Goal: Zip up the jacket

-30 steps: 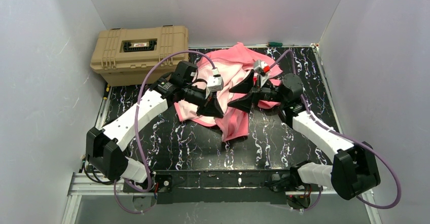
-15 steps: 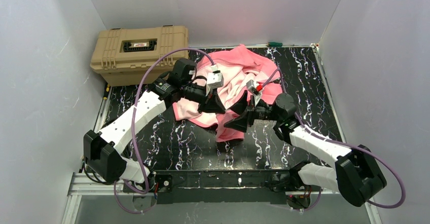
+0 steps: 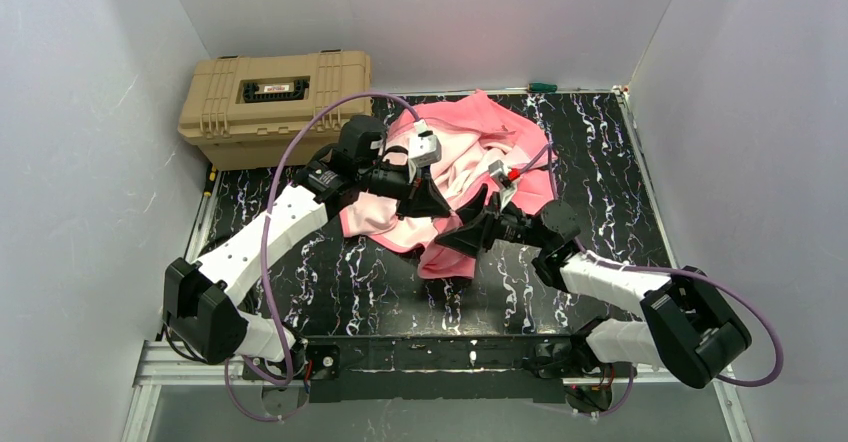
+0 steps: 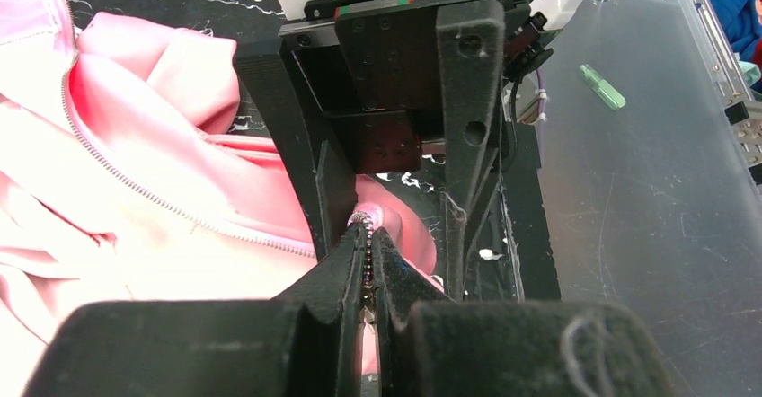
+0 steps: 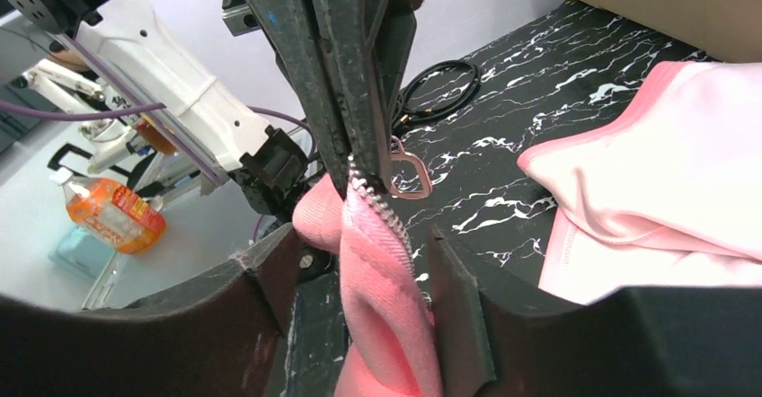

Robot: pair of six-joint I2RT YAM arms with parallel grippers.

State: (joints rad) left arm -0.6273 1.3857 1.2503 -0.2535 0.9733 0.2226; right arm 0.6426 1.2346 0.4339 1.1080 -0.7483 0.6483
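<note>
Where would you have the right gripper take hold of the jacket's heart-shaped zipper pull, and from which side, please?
Pinch the flat faces of the heart-shaped pull, not its rim. It hangs free beside the zipper teeth, just under the shut left gripper, so the open right gripper should probably approach opposite it, along the jacket edge.

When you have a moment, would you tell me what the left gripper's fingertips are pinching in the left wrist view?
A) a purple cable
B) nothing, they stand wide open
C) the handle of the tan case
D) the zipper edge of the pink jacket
D: the left gripper is shut, with a row of zipper teeth caught between its tips, and these run along the edge of the jacket.
</note>
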